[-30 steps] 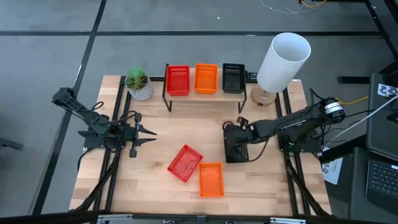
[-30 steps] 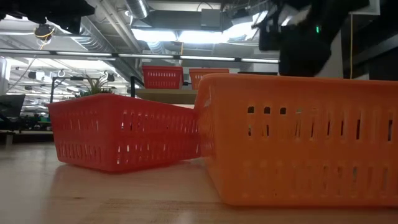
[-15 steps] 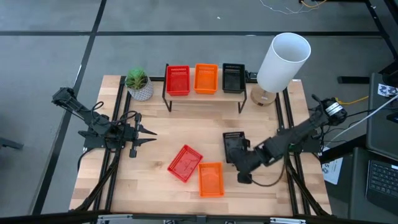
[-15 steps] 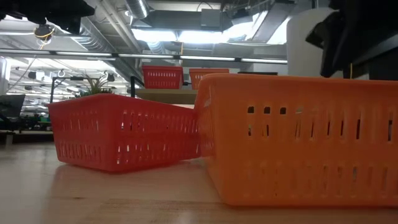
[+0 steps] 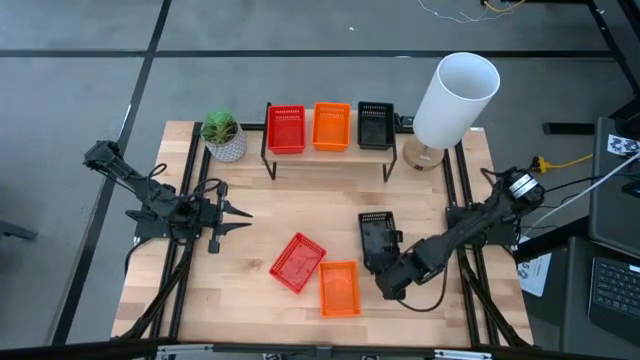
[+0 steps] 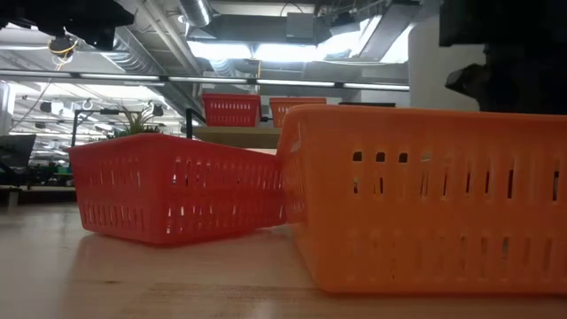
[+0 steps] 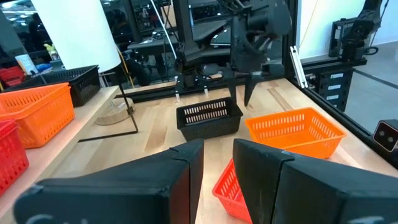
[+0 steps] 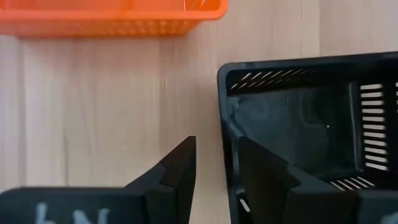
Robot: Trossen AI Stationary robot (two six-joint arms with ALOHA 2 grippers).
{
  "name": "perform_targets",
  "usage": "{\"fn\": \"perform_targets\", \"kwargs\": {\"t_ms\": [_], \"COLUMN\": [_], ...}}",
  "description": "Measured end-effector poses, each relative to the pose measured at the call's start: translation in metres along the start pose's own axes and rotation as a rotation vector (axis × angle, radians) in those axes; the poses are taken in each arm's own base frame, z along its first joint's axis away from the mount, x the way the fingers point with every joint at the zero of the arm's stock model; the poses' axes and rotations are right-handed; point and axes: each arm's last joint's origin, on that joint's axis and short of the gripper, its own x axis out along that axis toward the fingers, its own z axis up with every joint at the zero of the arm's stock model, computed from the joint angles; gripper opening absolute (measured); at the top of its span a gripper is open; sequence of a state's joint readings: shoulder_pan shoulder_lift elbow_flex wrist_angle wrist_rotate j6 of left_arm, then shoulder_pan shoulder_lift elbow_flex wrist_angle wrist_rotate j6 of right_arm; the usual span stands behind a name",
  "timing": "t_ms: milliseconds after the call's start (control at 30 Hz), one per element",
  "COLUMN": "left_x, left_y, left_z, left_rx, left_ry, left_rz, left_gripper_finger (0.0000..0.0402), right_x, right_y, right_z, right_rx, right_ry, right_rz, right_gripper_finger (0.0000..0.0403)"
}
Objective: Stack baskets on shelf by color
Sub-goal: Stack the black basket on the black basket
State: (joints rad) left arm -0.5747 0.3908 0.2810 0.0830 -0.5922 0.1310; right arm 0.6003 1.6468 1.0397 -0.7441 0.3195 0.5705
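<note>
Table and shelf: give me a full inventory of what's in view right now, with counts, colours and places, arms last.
Shelf: one, light wood top on black legs, at the table's far edge.
Baskets on shelf: three in a row, red, orange, black.
Loose baskets on table: three; red touching orange near the front edge, black to their right.
Potted plant: one, green, left of the shelf.
Lamp: one, white shade, wooden base, right of the shelf.
Table: one, light wood.
Left gripper: waiting at the table's left side, fingers slightly apart.
Right gripper: at the loose black basket's near wall, fingers straddling it, not closed.
</note>
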Motion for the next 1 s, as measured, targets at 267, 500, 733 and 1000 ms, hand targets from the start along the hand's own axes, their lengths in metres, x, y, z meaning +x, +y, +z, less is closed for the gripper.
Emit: {"fn": "perform_targets", "kwargs": {"t_ms": [267, 500, 733, 1000], "left_x": [0.0, 0.0, 0.0, 0.0], "left_y": [0.0, 0.0, 0.0, 0.0], "left_z": [0.0, 0.0, 0.0, -0.001], "left_rx": [0.001, 0.002, 0.002, 0.006], "left_ry": [0.0, 0.0, 0.001, 0.005], "left_rz": [0.001, 0.0, 0.0, 0.0], "left_gripper_finger": [0.008, 0.008, 0.008, 0.008], "right_x": [0.022, 0.034, 0.02, -0.058], "right_y": [0.006, 0.005, 0.007, -0.005], "right_z": [-0.004, -0.004, 0.01, 0.051], "right_rx": [-0.02, 0.086, 0.134, 0.021], "right_ry": [0.067, 0.101, 0.041, -0.12], "right_rz": [-0.045, -0.071, -0.125, -0.504], "right_gripper_finger": [0.0119, 0.0091, 0.0005, 0.0002]}}
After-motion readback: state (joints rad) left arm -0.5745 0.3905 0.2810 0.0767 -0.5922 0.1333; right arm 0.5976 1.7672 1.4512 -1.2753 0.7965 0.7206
